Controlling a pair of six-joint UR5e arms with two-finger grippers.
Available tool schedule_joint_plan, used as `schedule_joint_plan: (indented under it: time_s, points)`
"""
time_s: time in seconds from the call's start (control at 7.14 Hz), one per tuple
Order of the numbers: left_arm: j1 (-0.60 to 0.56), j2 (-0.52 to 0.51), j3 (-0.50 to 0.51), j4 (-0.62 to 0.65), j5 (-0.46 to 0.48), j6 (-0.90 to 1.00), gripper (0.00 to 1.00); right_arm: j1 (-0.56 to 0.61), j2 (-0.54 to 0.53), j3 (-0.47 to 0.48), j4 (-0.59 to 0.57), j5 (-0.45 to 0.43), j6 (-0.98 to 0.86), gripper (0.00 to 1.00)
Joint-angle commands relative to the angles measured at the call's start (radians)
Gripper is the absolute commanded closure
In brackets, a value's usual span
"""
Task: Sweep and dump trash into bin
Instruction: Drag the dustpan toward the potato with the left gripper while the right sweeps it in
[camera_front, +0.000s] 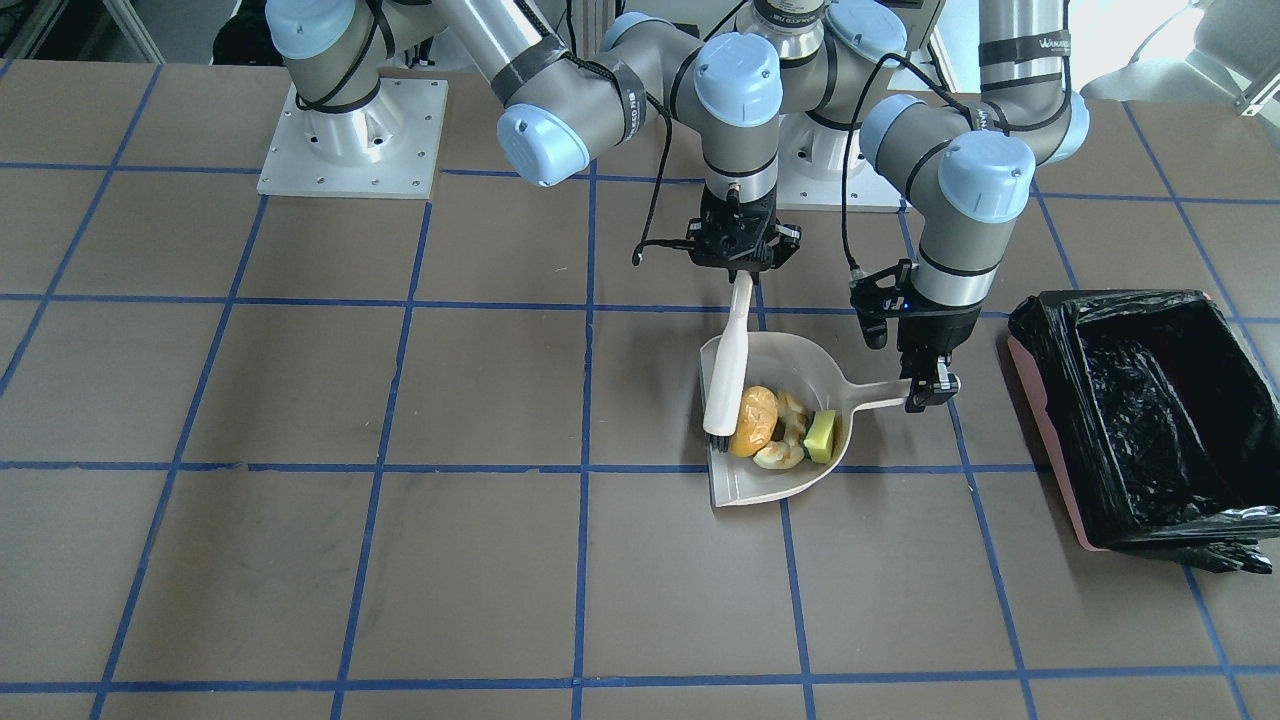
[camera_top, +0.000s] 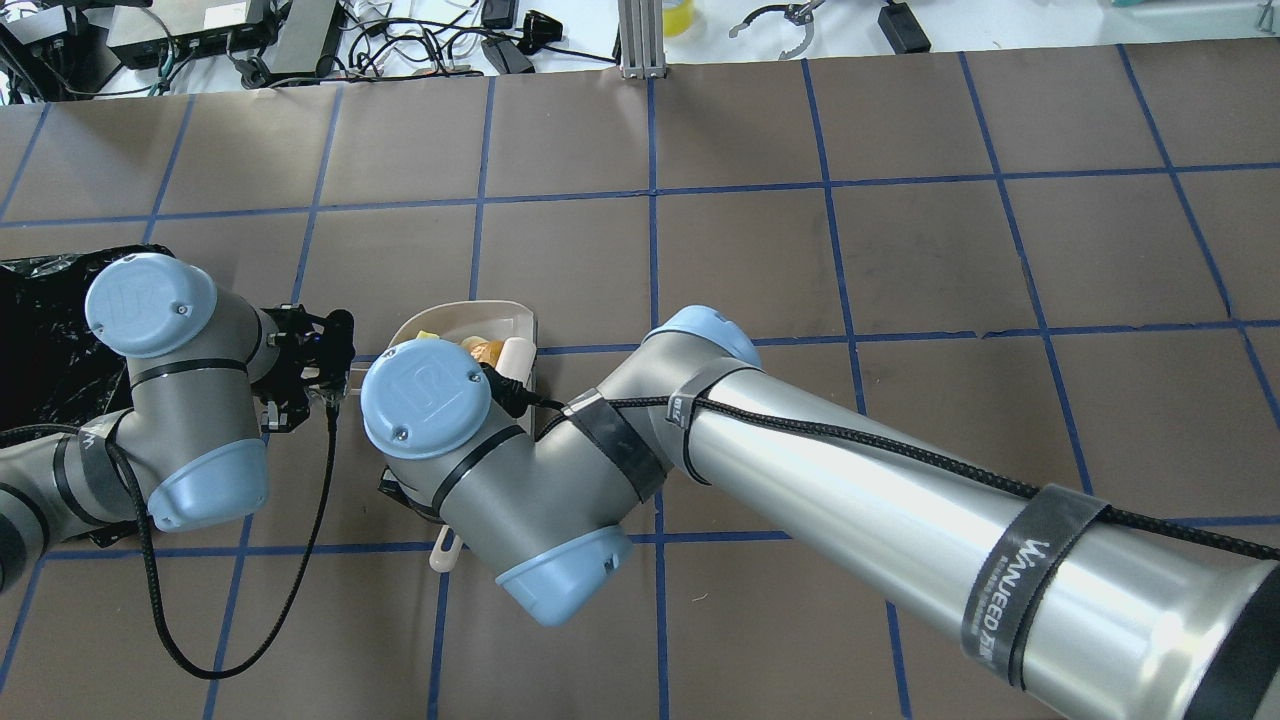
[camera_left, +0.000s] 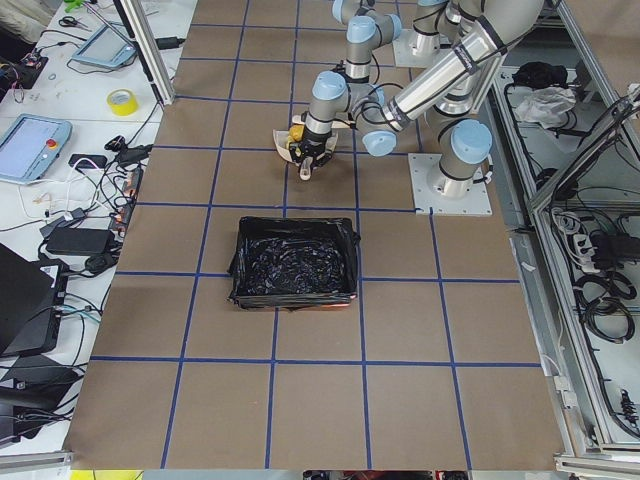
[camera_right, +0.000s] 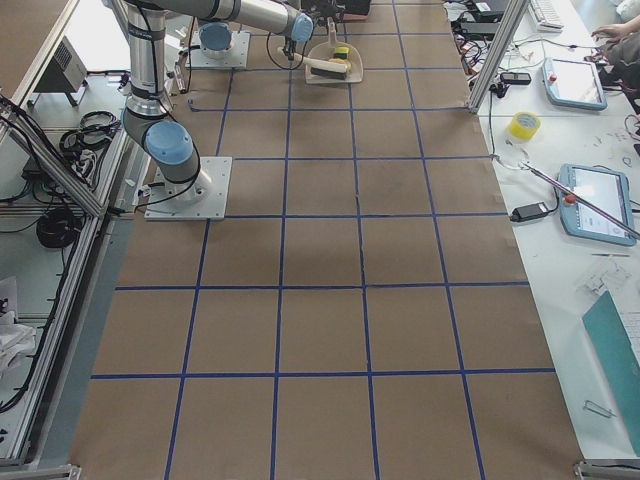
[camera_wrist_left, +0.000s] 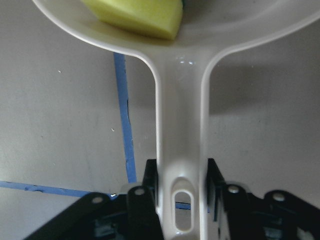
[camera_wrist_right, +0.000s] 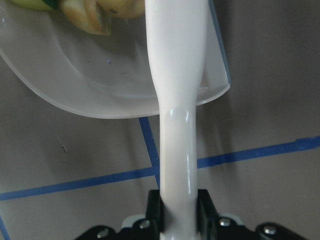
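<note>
The pale dustpan (camera_front: 790, 365) lies on the table and holds all three trash pieces: the orange-brown oval (camera_front: 753, 420), the tan croissant (camera_front: 785, 445) and the yellow-green wedge (camera_front: 822, 436). My left gripper (camera_front: 930, 390) is shut on the dustpan's handle (camera_wrist_left: 180, 150). My right gripper (camera_front: 740, 268) is shut on the white brush (camera_front: 728, 370), whose bristle end rests in the pan against the oval. The brush handle (camera_wrist_right: 177, 100) fills the right wrist view. The pink bin with its black bag (camera_front: 1140, 420) stands apart from the pan on my left.
The brown table is marked with a blue tape grid (camera_front: 585, 465). The right arm's base plate (camera_front: 350, 140) is at the back. In the overhead view both arms cover most of the dustpan (camera_top: 500, 318), and the bin (camera_top: 40, 330) sits at the left edge.
</note>
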Motion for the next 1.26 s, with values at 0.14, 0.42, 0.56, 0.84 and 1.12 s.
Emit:
schedule_joint_plan:
  time_s: [0.14,0.42,0.56,0.84,1.12]
  points:
    - [0.003,0.003,0.026,-0.035,-0.002,0.002,1.0,0.014,0.006,-0.01,0.012,-0.009,0.025,1.0]
    - [0.003,0.002,0.028,-0.035,-0.002,0.002,1.0,0.008,0.005,-0.001,0.065,-0.076,-0.082,1.0]
    - [0.001,0.002,0.028,-0.035,-0.002,0.002,1.0,0.003,-0.001,-0.01,0.094,-0.121,-0.127,1.0]
    - [0.003,0.002,0.028,-0.035,-0.003,0.002,1.0,-0.009,-0.003,0.001,0.139,-0.167,-0.171,1.0]
    - [0.005,0.002,0.028,-0.038,-0.012,0.002,1.0,-0.034,-0.003,0.001,0.145,-0.167,-0.197,1.0]
